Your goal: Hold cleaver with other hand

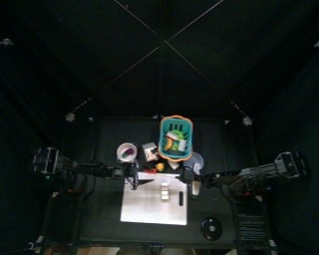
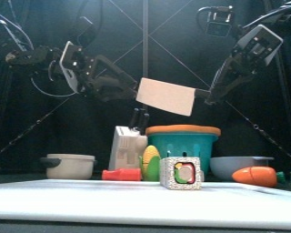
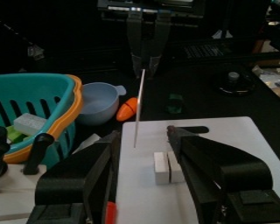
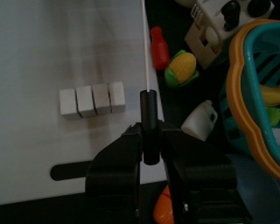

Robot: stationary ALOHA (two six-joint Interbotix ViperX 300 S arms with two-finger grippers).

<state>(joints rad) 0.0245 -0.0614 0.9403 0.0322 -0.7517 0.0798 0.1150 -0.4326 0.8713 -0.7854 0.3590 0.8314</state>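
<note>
The cleaver (image 2: 167, 96) is up in the air, high over the tabletop (image 2: 63, 196). Its wide flat blade hangs between the two arms. The right gripper (image 4: 147, 140) has its jaws clamped on the black handle, and the blade sticks out straight ahead of those jaws. Under the blade lies a white cutting board (image 4: 60, 52) with a small row of white blocks (image 4: 92, 99) on it.

The left gripper (image 3: 140, 171) sits just on the other side of the blade. Its jaws are apart and hold nothing. The blade's thin edge stands right ahead of the gap between them. In the top view the two grippers are very close, with the cleaver between them.

The task is to pass the cleaver to the other gripper, and that has not been done yet.

Things could go wrong from here. The blade is thin and flat, so the left jaws could slip off it when they close. If the right jaws let go too soon, the cleaver could fall onto the board and knock the blocks away. The two grippers could also bump, since they are so near. The teal basket (image 2: 182, 146) of toy food stands beside the right jaws, and a falling cleaver could hit it too.
</note>
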